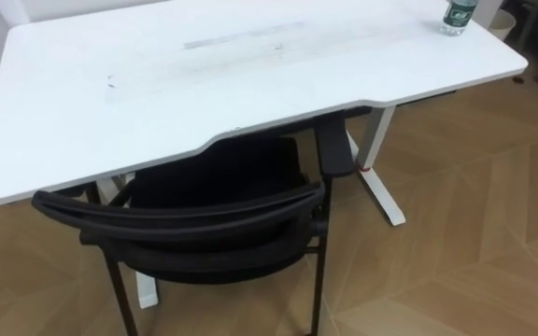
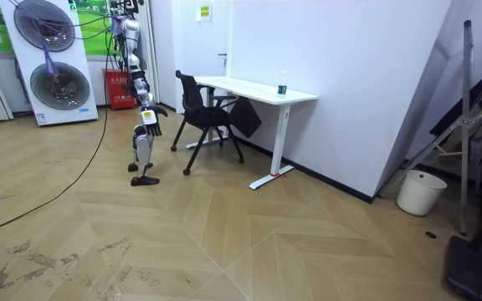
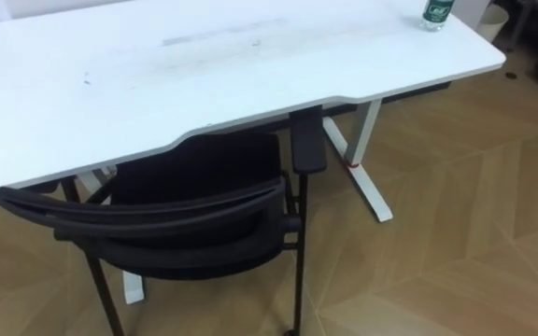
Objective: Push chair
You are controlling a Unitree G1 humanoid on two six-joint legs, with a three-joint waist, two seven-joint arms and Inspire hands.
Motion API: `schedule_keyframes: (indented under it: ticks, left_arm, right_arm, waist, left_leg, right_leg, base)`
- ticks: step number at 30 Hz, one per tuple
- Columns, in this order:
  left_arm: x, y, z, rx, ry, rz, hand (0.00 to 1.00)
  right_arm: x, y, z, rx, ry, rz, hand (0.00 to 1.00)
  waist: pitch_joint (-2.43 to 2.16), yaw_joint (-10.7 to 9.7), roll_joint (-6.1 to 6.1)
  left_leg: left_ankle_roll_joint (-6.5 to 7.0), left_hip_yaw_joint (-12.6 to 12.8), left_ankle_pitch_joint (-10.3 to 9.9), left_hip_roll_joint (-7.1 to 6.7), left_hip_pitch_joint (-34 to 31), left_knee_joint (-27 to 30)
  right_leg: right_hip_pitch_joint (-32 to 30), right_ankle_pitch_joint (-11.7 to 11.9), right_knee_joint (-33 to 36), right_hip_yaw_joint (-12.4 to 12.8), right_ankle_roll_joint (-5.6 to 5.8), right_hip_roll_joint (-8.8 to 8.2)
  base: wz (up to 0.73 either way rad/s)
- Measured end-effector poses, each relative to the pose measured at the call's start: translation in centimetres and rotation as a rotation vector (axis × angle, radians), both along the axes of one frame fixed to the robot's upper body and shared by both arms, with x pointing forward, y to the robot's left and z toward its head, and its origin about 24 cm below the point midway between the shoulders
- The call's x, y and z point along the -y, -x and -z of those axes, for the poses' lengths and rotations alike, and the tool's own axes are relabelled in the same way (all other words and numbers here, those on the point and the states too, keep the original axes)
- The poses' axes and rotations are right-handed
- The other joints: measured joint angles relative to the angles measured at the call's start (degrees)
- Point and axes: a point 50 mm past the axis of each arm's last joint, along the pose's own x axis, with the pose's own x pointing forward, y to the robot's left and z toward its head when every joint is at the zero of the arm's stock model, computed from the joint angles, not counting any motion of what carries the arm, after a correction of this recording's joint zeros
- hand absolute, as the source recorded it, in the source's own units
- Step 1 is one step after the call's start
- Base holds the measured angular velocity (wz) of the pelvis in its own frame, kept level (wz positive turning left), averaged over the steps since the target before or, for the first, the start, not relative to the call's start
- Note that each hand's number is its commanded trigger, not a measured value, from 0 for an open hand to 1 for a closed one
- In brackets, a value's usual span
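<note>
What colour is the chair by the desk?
The chair is black all over, seen best in the left eye view.

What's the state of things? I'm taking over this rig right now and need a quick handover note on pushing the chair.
Left hand and right hand: held out low toward the chair, apart from it; both open.
Chair: at the desk, front of the seat under the desk's edge, backrest toward the robot, which stands just behind it.
Done: chair looks partly pushed in.
Left: probably step closer, set the hands on the backrest and push the chair further under.
</note>
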Motion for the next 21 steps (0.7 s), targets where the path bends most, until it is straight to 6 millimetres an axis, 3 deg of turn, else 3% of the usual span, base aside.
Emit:
schedule_keyframes:
  ticks: [10,21]
  left_arm:
    - [0.22,0.89,0.27,-0.041,0.031,-0.042,0.0]
    - [0.69,0.89,0.53,-0.038,0.105,-0.134,0.0]
  right_arm:
    - [-0.42,0.87,0.15,-0.044,-0.03,0.009,0.0]
    - [-0.93,0.47,0.25,-0.043,-0.062,-0.03,0.0]
  waist:
    - [-0.04,0.05,0.35]
    - [-0.03,0.26,0.79]
  left_leg:
    - [0.01,-0.09,0.01,0.0,0.12,0.05]
    - [0.02,-0.08,0.01,-0.03,0.74,0.07]
  right_leg:
    - [0.0,0.0,-0.04,0.04,0.01,0.0]
    - [0.18,-0.05,0.18,0.71,0.06,0.03]
  base:
    - [0.0]
    - [-0.02]
